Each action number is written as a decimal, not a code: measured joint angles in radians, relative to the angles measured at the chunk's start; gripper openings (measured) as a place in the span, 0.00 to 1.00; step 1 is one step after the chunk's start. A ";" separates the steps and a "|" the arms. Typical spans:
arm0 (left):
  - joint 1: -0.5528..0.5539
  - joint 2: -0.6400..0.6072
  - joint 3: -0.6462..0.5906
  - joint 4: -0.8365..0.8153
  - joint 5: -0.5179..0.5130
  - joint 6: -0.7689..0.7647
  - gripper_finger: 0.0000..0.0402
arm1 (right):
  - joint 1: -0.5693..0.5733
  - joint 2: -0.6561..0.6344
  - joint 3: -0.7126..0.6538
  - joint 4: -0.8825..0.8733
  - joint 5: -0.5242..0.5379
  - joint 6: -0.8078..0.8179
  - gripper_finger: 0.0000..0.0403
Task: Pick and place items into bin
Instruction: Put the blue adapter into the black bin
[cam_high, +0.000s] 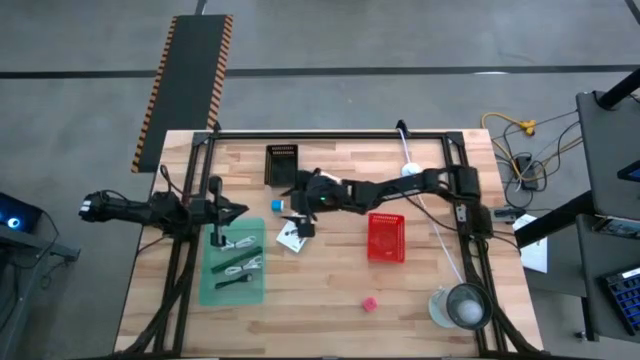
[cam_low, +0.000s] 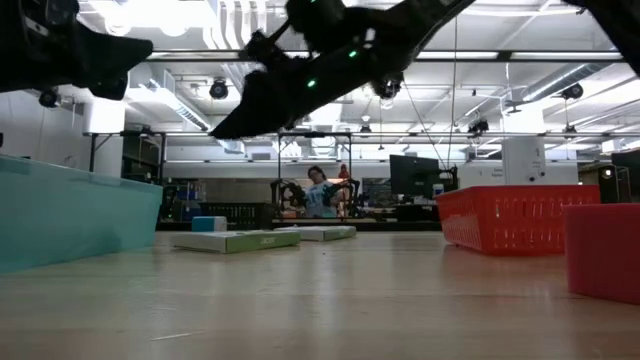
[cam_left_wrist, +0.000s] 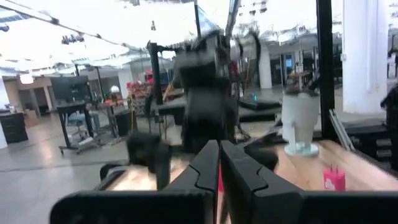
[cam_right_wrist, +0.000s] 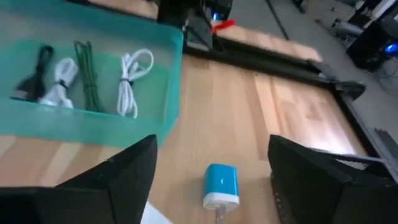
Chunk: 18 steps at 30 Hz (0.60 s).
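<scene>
A blue cube (cam_right_wrist: 221, 185) with a white end lies on the wood table, in the high view (cam_high: 276, 205) just left of my right gripper (cam_high: 298, 204). That gripper (cam_right_wrist: 212, 142) hovers above it, open and slanting down, with a finger on either side and touching nothing. White printed packets (cam_high: 292, 237) lie flat just nearer than the gripper. A red cube (cam_high: 370, 303) sits near the front edge. The teal bin (cam_high: 233, 262) holds black and white cable pieces (cam_right_wrist: 127, 74) and a bundled green cable (cam_right_wrist: 90, 78). My left gripper (cam_high: 236, 210) waits shut above the bin's far end.
A red mesh basket (cam_high: 386, 237) stands right of centre. A large round clear container (cam_high: 462, 305) sits at the front right. A black grid piece (cam_high: 283, 163) lies near the far rail. People and equipment show in the room beyond the table in the low view.
</scene>
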<state>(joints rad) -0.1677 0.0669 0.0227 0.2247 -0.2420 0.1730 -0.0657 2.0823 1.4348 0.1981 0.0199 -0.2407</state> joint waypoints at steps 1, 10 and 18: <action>0.000 0.002 0.001 0.007 -0.001 0.000 0.00 | -0.006 0.025 0.034 -0.024 -0.003 0.002 0.72; 0.000 -0.001 -0.001 -0.004 -0.003 0.044 0.00 | -0.074 0.174 0.244 -0.238 -0.126 0.069 0.68; 0.000 0.001 -0.008 -0.004 -0.003 0.045 0.00 | -0.075 0.283 0.360 -0.296 -0.144 0.057 0.67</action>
<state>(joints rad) -0.1680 0.0679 0.0148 0.2212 -0.2451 0.2180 -0.1406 2.3650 1.7949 -0.0981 -0.1246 -0.1840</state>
